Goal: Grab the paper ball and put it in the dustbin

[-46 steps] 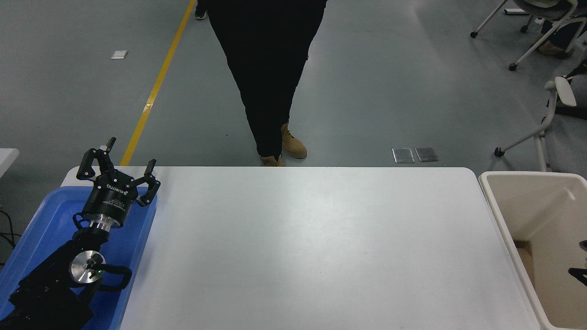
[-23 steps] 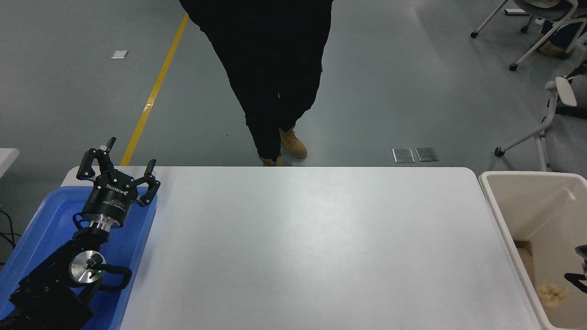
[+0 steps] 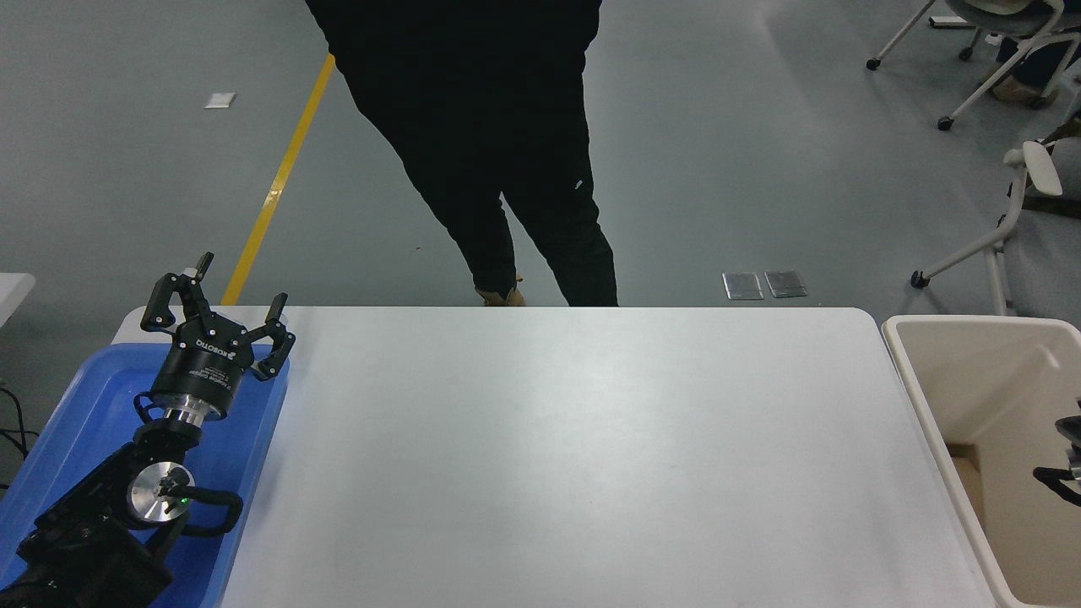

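Observation:
The cream-beige dustbin stands off the table's right end. My right gripper pokes in from the right edge over the bin's inside; only its black fingertips show, spread apart with nothing between them. The paper ball is out of view: neither the table nor the visible part of the bin floor shows it. A brown cardboard piece lies inside the bin by its left wall. My left gripper is parked open over the far end of the blue tray at the lower left.
The blue tray sits on the table's left end under my left arm. A person in black trousers stands close to the far edge of the white table. Office chairs stand at the far right.
A tan wad that lay on the bin floor half a second ago no longer shows. My right gripper has shifted slightly up the picture. The person has stepped closer to the table.

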{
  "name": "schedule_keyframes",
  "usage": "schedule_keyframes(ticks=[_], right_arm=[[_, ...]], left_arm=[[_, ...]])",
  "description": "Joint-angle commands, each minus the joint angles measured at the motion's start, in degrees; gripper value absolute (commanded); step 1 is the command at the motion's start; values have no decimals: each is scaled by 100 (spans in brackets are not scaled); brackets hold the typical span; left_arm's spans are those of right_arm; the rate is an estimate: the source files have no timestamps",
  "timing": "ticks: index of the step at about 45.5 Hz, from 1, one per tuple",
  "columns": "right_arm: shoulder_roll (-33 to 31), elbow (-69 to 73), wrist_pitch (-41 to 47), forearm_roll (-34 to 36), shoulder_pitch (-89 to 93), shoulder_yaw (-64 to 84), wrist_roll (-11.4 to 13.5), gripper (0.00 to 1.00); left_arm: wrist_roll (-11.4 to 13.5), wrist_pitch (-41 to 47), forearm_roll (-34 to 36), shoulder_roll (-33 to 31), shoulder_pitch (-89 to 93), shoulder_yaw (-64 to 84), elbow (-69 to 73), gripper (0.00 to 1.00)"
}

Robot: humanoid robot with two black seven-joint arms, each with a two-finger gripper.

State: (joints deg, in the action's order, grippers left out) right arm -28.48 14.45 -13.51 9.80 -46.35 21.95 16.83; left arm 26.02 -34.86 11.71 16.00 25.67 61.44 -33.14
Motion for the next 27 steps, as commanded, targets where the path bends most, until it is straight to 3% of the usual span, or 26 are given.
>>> schedule_keyframes(ticks=[1,9,27], right_arm=[[-122,987,41,-110,-1357,1064,-4,100],[-228,2718,216,-189,-3343,2497,-4,100],[-210,5742,2246,-426,-6517,3693,22,100]], left_arm=[[0,5,-2,0,0,0,0,98],[0,-4,-2,0,0,0,0,98],[0,-4,-2,0,0,0,0,98]])
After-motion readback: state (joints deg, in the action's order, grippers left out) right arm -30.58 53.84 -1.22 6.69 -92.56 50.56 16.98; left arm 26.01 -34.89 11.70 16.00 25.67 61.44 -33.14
